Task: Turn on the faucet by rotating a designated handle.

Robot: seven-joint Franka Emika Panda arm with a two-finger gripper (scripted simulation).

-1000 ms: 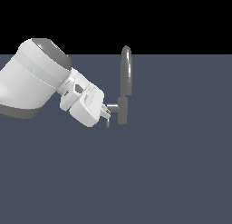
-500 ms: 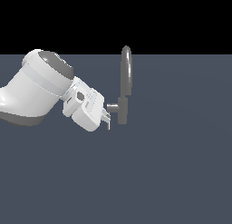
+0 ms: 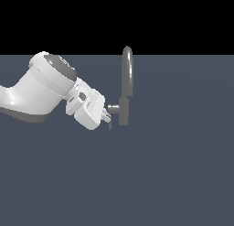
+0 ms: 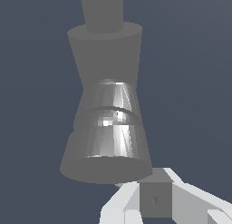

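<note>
The faucet (image 3: 124, 111) stands mid-scene in the exterior view, its tall arched spout (image 3: 127, 72) rising above the short body. The handle (image 3: 113, 109) sticks out toward the exterior view's left as a short stub, with a slim bar hanging below it. My gripper (image 3: 108, 119) comes in from the exterior view's left and sits at that bar. In the wrist view the faucet body (image 4: 106, 128) fills the frame. The white fingers (image 4: 121, 210) flank a grey piece of the handle (image 4: 155, 198) with no gap showing.
The faucet stands on a flat dark blue-grey floor (image 3: 173, 174). My white arm (image 3: 45, 90) lies along the exterior view's left side. Nothing else shows.
My arm has sunk and swung toward the exterior view's right, and the wrist has tilted. The gripper has stayed at the handle. The stub has barely moved.
</note>
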